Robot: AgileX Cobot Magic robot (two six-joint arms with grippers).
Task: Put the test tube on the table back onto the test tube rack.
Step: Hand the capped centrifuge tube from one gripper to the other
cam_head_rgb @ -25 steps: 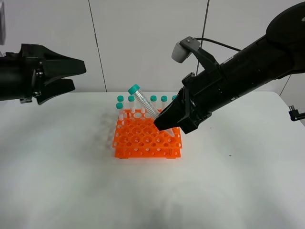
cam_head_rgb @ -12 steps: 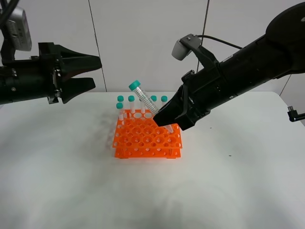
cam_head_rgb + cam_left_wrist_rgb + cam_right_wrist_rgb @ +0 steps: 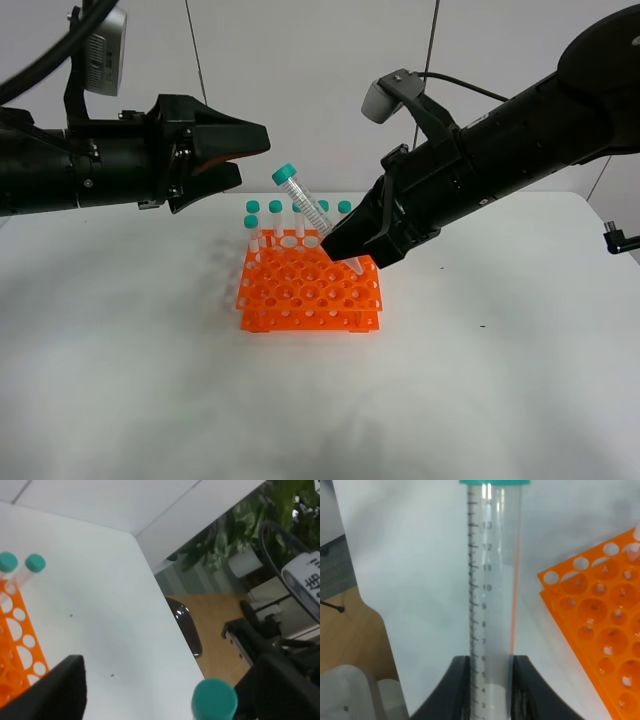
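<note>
The large plain white matte tabletop is lying under both arms. The right black pincer is hanging well above the right end of the bright orange plastic two-tier rack with its grid of round holes. Its fingers are pressing together on the lower part of the slim clear plastic test tube with a teal screw cap and printed graduations. The tube is tilting, its cap rising up and away from the right pincer towards the other arm. Its pointed tip is poking out below the right pincer's fingertips, well above the rack and not touching it.

The left black pincer is hovering well above the tabletop with its jaws spread and gripping nothing. The rack is sitting below it and off to the side of its tips. The held tube's teal cap is showing ahead of it, between its two fingers and apart from both.

Several matching teal-capped tubes are standing upright in the rack's back row, behind the right pincer's tips.
</note>
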